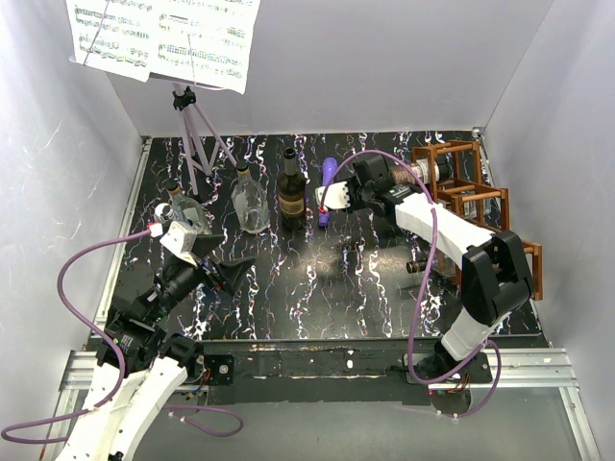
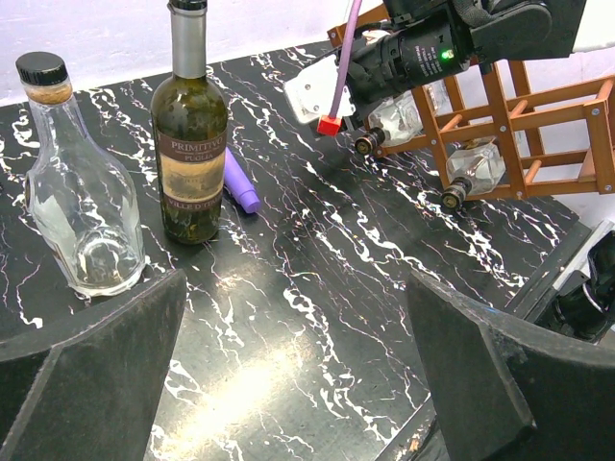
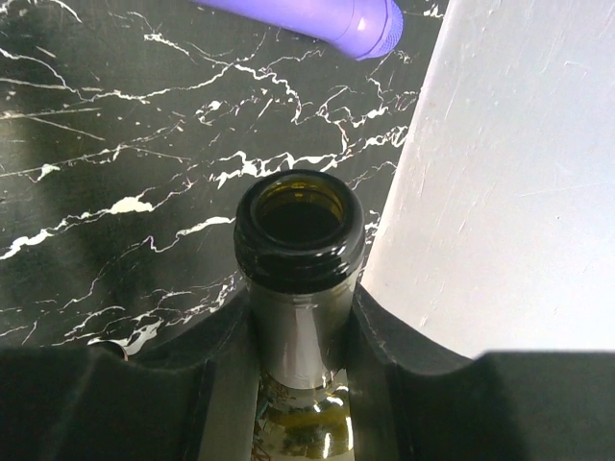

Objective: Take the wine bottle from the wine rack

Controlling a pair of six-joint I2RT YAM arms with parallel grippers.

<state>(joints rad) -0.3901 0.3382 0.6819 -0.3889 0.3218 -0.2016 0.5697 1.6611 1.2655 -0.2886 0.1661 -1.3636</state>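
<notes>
Glass wine bottle (image 3: 300, 252) neck clenched in right hand (image 3: 300, 322) at wine rack (image 2: 507, 110) edge; left hand (image 2: 293, 280) released, apart.

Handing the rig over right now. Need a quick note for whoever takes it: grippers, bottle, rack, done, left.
Right gripper: shut on the neck of the wine bottle.
Left gripper: open, empty, high over the table.
The bottle's body appears to lie in the wine rack.
Done: reach and grasp.
Left: draw the bottle out neck first and clear of the rack.
</notes>
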